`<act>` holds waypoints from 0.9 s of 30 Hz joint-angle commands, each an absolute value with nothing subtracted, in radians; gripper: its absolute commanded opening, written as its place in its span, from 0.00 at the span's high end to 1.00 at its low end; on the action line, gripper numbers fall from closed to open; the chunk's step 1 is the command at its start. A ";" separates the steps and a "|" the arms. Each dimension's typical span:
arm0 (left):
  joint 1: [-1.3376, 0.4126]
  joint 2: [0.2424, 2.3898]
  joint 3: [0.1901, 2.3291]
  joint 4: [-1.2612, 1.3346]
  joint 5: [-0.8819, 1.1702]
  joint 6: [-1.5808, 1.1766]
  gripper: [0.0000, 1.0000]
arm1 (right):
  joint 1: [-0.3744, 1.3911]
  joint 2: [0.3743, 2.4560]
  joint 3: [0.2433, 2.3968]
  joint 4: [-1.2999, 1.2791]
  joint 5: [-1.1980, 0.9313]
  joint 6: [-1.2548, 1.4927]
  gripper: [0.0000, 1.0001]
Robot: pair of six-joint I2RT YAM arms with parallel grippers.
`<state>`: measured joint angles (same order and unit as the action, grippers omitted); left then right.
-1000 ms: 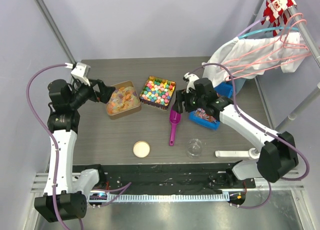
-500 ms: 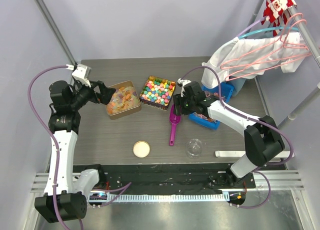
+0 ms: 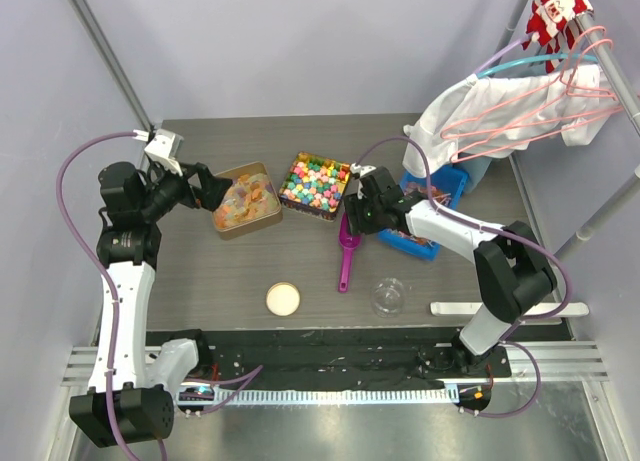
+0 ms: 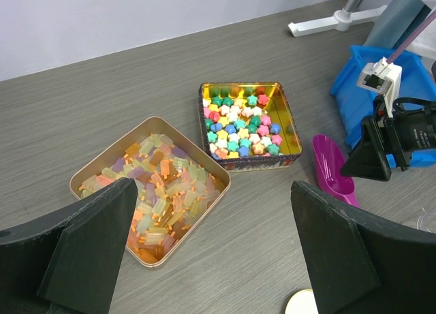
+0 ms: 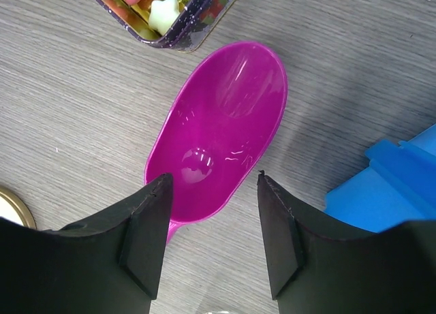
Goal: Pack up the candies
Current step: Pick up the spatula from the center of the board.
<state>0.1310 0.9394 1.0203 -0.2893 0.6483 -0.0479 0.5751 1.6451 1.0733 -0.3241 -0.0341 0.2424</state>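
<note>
The candies (image 3: 243,200), small orange, yellow and pale pieces, fill a tan tin (image 4: 216,172) at the table's back left. My left gripper (image 3: 214,188) hovers at that tin's left side, open and holding nothing; in its wrist view the left gripper (image 4: 212,191) frames the tin's near corner. A magenta scoop (image 3: 346,249) lies on the table right of a dark tin of coloured star candies (image 3: 316,182). My right gripper (image 3: 356,217) hangs over the scoop's bowl (image 5: 225,116), open, with a finger on each side of the bowl's rear end (image 5: 214,184) and nothing gripped.
A small clear jar (image 3: 389,295) and a round cream lid (image 3: 283,299) sit near the front edge. A blue bin (image 3: 447,186) stands right of the scoop. White clothes on pink hangers (image 3: 510,106) hang at the back right, above a white stand base (image 3: 475,308).
My right gripper has come down over the scoop's bowl, and its jaws have narrowed somewhat. The left arm has barely moved.
</note>
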 commanded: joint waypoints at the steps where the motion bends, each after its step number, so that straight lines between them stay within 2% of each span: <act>1: 0.129 0.925 1.052 -0.276 0.666 -0.043 0.00 | 0.581 1.644 1.062 -0.292 -0.017 0.252 0.43; 12: 0.129 0.925 1.055 -0.285 0.666 -0.035 0.00 | 0.621 1.712 1.065 -0.282 -0.021 0.256 0.47; 15: 0.129 0.928 1.055 -0.282 0.667 -0.038 0.00 | 0.632 1.717 1.071 -0.282 -0.021 0.249 0.57; 16: 0.129 0.931 1.054 -0.284 0.667 -0.038 0.00 | 0.635 1.715 1.075 -0.288 -0.021 0.245 0.64; 21: 0.129 0.930 1.049 -0.279 0.675 -0.041 0.00 | 0.652 1.701 1.112 -0.316 -0.009 0.213 0.83; 22: 0.127 0.930 1.048 -0.279 0.676 -0.043 0.00 | 0.652 1.692 1.117 -0.324 -0.005 0.195 0.90; 25: 0.129 0.928 1.046 -0.278 0.692 -0.046 0.00 | 0.653 1.672 1.132 -0.343 -0.005 0.155 0.99; 27: 0.129 0.928 1.042 -0.270 0.710 -0.054 0.00 | 0.657 1.645 1.143 -0.353 -0.005 0.131 0.99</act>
